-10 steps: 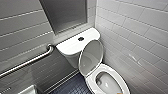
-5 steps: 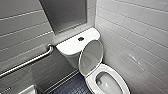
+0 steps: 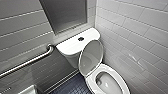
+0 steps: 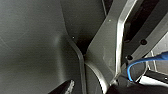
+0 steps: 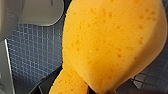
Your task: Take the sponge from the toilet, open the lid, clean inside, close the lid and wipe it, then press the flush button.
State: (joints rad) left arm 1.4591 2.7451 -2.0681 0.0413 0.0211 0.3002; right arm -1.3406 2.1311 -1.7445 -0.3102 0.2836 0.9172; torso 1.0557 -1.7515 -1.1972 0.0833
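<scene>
I have the toilet (image 3: 75, 46) tucked into the corner ahead. Its lid (image 3: 91, 57) stands up, leaning back against the front of the tank, and the seat rim lies flat around the open bowl (image 3: 107, 83). The flush button (image 3: 80, 38) sits in the middle of the tank top, close to the lid's upper edge but clear of it.

The tiled right wall (image 3: 135, 37) runs close along the lid and bowl, so that side is tight. The tank's far end comes right up to the corner. A steel grab bar (image 3: 27, 62) slants down along the left wall, and its upper end bends in just beside the tank's near corner. Between that wall and the bowl there is a wedge of dark mosaic floor (image 3: 72, 87), the only open ground I can see near the bowl. A grey recessed panel (image 3: 66, 12) sits above the tank.

On the right wrist camera the sponge (image 5: 110, 45) looms large and orange. Its lower end is pinched narrow in the right gripper (image 5: 75, 86), which is clenched on it. It hangs over the blue-grey floor tiles, with a white ceramic edge (image 5: 42, 11) nearby.

The left wrist camera gives me dark robot casing and a blue cable (image 4: 145, 62). I cannot tell the left gripper's state.
</scene>
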